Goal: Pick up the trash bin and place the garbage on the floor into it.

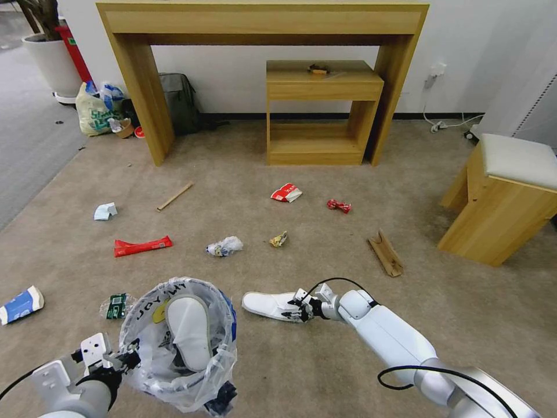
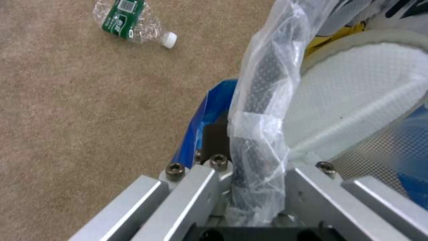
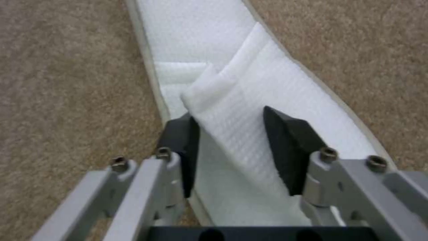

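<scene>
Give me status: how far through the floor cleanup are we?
Done: left end effector holds the trash bin by its rim; one white slipper is inside. In hand: right end effector straddles the strap of the second slipper on the floor, not clearly clamped. Left: bottle, cup, red wrappers, carton, cardboard strip, stick.

trash bin: near left, a slipper in it
second slipper: on carpet, right of bin
bottle: left of bin
</scene>
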Tool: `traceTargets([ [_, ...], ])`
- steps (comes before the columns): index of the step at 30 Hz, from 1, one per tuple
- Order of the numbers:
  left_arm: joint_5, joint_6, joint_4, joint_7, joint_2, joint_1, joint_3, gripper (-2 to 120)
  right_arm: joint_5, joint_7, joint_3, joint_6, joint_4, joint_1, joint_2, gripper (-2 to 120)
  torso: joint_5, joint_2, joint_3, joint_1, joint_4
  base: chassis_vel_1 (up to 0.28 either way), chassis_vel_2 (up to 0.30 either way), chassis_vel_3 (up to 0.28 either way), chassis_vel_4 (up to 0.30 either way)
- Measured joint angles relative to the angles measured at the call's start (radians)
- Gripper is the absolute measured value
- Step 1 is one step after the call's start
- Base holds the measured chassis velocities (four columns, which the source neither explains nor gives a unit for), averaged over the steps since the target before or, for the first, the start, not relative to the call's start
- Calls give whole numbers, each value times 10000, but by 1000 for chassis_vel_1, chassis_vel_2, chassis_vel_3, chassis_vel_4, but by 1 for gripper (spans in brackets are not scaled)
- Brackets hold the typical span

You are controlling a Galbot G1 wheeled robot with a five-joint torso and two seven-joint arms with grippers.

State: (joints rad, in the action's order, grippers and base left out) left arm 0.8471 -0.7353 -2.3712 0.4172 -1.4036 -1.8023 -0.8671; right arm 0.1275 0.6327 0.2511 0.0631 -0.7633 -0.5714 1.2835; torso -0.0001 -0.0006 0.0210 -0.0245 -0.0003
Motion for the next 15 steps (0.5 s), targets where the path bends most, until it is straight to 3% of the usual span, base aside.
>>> traceTargets([
  [7,-6,0,-34,0,17,-4,29,0,-27,-166,-50,1,8,-49,49,17,0,1,0,0,0,0,0,0,0],
  [9,-12,0,-39,0,24,4,43,0,-28,-225,-93,4,5,-52,64,7,0,0,0,0,0,0,0,0,0],
  [15,-16,0,-39,0,36,25,52,0,-26,-373,-215,9,-59,-93,73,0,0,0,0,0,0,0,0,0,0],
])
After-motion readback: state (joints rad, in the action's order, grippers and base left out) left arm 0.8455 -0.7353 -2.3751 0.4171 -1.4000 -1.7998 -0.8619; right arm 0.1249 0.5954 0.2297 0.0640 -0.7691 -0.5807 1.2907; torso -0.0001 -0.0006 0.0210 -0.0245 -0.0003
